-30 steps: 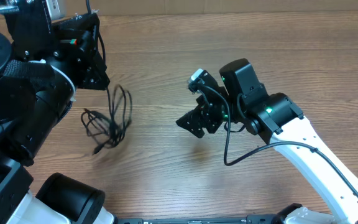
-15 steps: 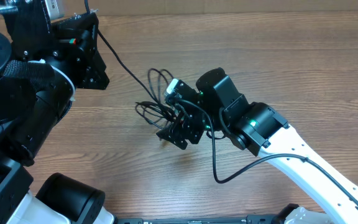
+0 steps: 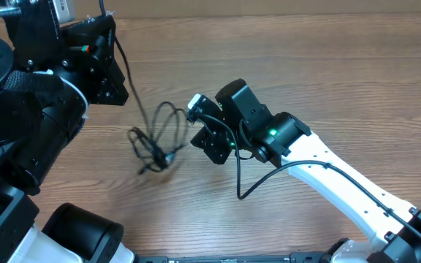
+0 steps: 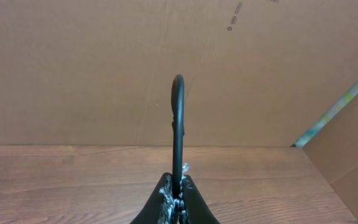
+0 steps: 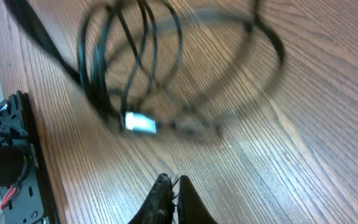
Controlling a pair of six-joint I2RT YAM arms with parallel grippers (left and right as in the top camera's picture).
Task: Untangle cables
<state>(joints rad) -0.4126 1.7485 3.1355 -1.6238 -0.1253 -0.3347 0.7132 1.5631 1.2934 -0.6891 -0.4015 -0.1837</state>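
Thin black cables (image 3: 154,137) sit in a loose tangled coil left of centre. My right gripper (image 5: 169,185) is just beside them, pinched together on nothing. One strand runs to the upper left, where my left gripper (image 4: 178,186) clamps it. I judge the separating is barely begun; next I need the right opened onto one loop. Brown wood-grain table (image 3: 357,80), with a plain cardboard wall (image 4: 73,62) behind.

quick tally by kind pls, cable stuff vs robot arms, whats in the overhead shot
cable tangle: 1 (its strands overlap too much to count)
robot arms: 2, the left arm and the right arm
total: 3
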